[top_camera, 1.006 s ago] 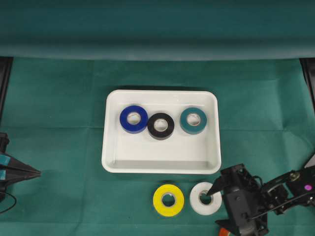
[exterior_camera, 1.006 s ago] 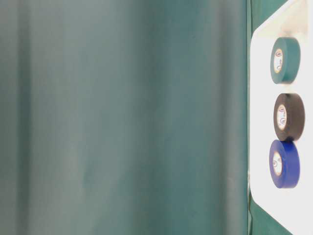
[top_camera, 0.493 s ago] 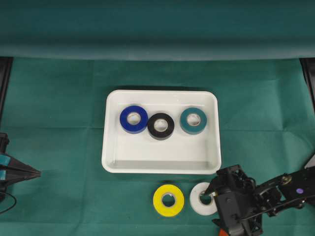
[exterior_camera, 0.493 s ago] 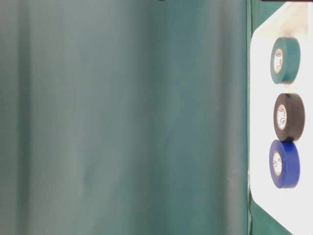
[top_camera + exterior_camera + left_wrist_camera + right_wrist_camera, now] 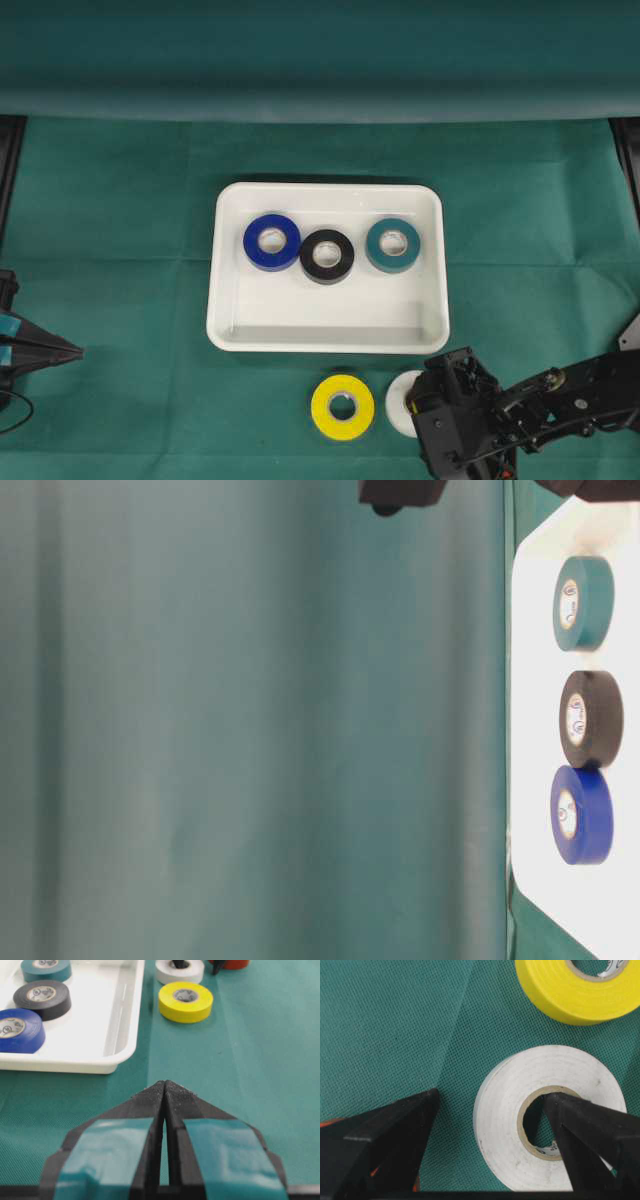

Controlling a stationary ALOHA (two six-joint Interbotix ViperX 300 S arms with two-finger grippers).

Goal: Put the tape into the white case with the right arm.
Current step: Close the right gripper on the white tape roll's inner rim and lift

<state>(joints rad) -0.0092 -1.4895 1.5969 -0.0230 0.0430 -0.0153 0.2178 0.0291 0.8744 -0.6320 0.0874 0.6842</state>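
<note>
On the green cloth just below the white case (image 5: 228,330), the right gripper (image 5: 492,1105) stands wide open astride one wall of the white tape roll (image 5: 506,1110): one finger in the core, the other on the cloth outside, nothing clamped yet. Step in hand: the grab. Next, prob. close on the wall, lift, carry over the rim. Yellow roll (image 5: 342,407) waits alongside; blue, black & teal rolls sit inside. Left gripper (image 5: 165,1091) parked, pressed closed, empty.

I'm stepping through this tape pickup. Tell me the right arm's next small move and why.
Probably close the right end effector: it stands open, one finger inside the white tape roll's core, the other outside its wall on the cloth.
</note>
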